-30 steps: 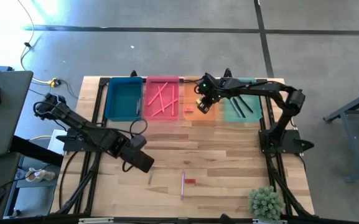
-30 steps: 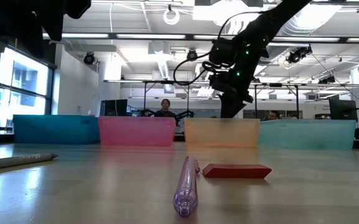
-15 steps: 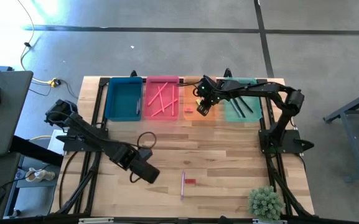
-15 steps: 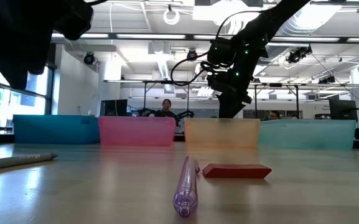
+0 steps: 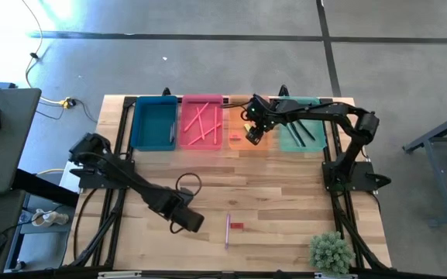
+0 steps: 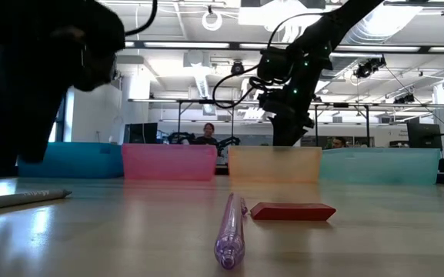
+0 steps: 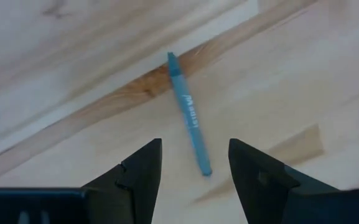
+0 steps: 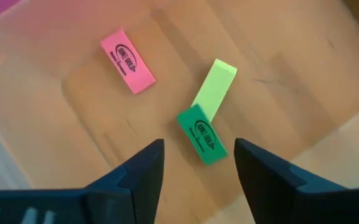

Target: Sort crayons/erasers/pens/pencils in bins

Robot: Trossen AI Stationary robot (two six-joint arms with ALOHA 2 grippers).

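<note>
My left gripper [image 5: 192,222] hangs open above the table near its front edge. A blue-teal crayon [image 7: 188,118] lies flat on the wood just ahead of its fingers [image 7: 195,165], untouched. My right gripper [image 5: 252,132] is open over the orange bin [image 5: 238,143]. On that bin's floor lie a pink eraser [image 8: 128,60], a yellow-green eraser [image 8: 215,87] and a green eraser [image 8: 202,134], the green one over the yellow-green one's end. Pink pencils [image 5: 200,122] lie in the pink bin and dark pens [image 5: 299,130] in the mint bin.
A pink-purple stick [image 5: 227,230] and a red eraser [image 5: 237,225] lie on the table right of my left gripper. The teal bin [image 5: 153,124] stands at the far left of the row. A small green plant [image 5: 330,252] sits at the near right corner.
My left gripper has travelled toward the table's near edge and to the right, ending over the spot where the crayon lies. My right gripper has stayed over the orange bin.
</note>
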